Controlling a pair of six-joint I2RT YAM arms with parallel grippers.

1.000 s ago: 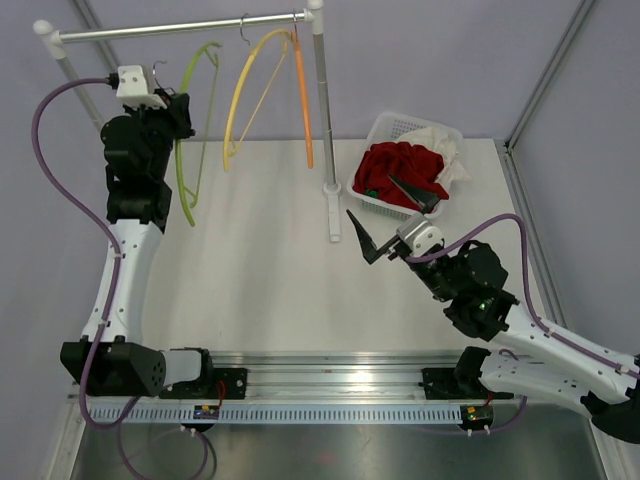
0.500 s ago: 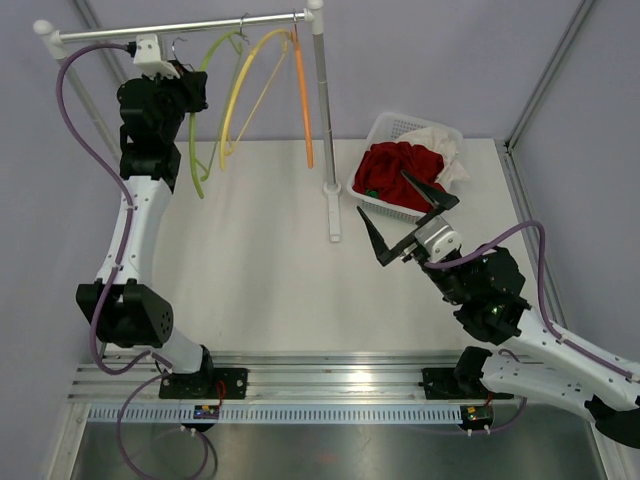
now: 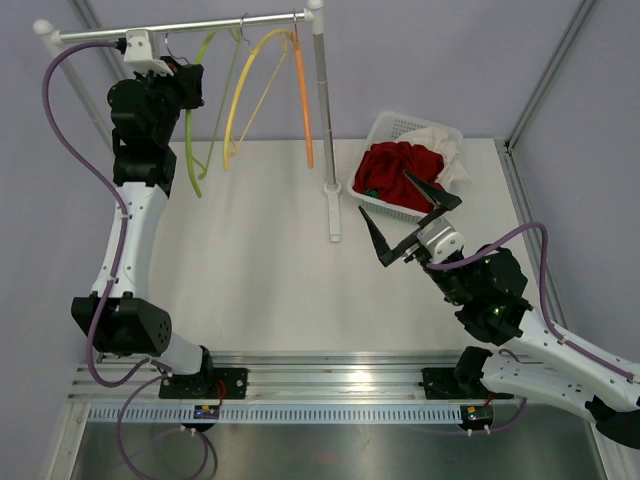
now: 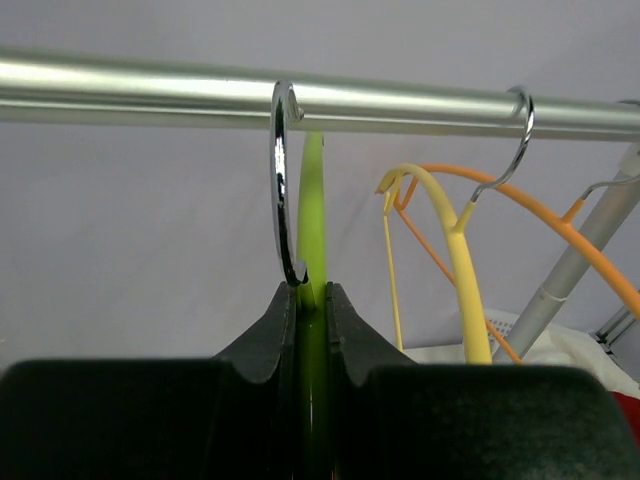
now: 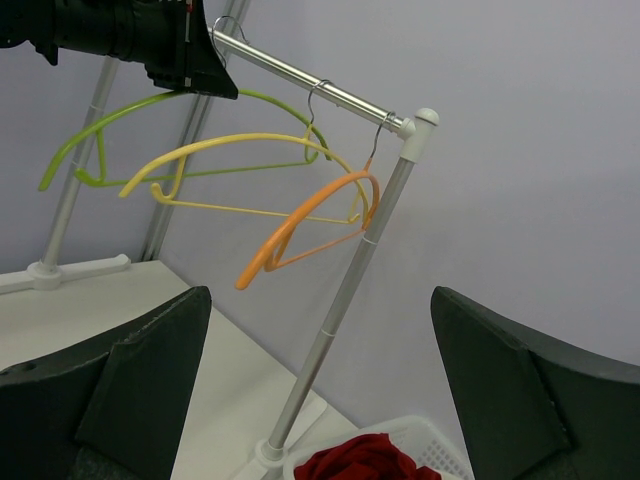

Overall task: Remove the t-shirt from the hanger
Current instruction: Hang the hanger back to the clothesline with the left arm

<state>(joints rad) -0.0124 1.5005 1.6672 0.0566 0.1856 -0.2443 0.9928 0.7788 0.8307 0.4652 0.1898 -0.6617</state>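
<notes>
Clothes rail: chrome bar on two posts, standing at the far side of the table.
- Green hanger: hook in front of the rail's left part. The left gripper is clamped on its neck, just under the hook.
- Yellow hanger: mid-rail.
- Orange hanger: at the rail's right end.
- White basket: just right of the rail's right post. It holds the red t-shirt and a white cloth.
- Right gripper: jaws spread wide, empty, in front of the basket.
</notes>
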